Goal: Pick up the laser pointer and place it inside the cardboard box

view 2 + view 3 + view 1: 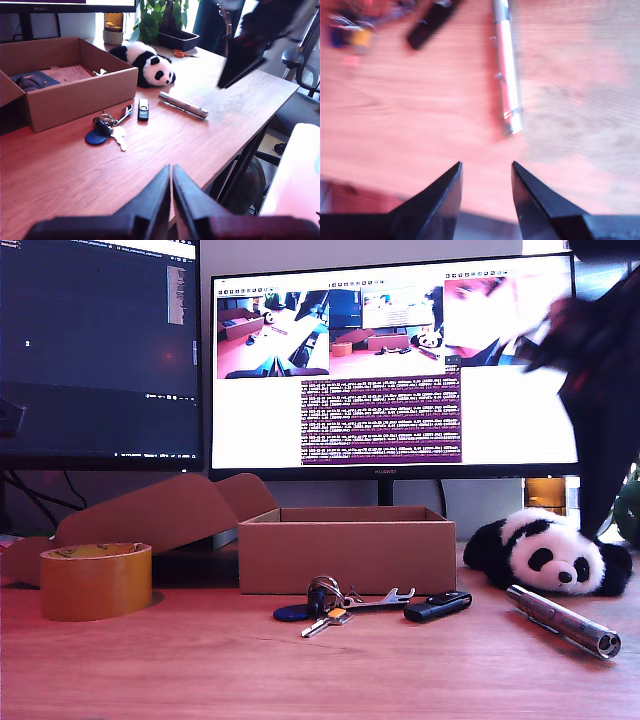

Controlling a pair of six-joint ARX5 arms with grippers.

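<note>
The laser pointer (565,620) is a shiny silver cylinder lying on the wooden desk at the exterior view's right, in front of the panda toy (550,552). The cardboard box (345,550) stands open-topped mid-desk. My second gripper (486,167) is open and hovers above the desk, short of the laser pointer (507,75) and touching nothing. Its blurred arm (600,370) shows at the exterior view's upper right. My first gripper (171,172) is shut on nothing, high over the desk's edge, far from the laser pointer (183,105) and the box (75,95).
A bunch of keys (330,605) and a black USB flash drive (437,606) lie in front of the box. A tape roll (95,580) and a loose cardboard flap (160,510) sit at the exterior view's left. Two monitors stand behind. A plant (160,15) and scissors (181,53) sit beyond the panda.
</note>
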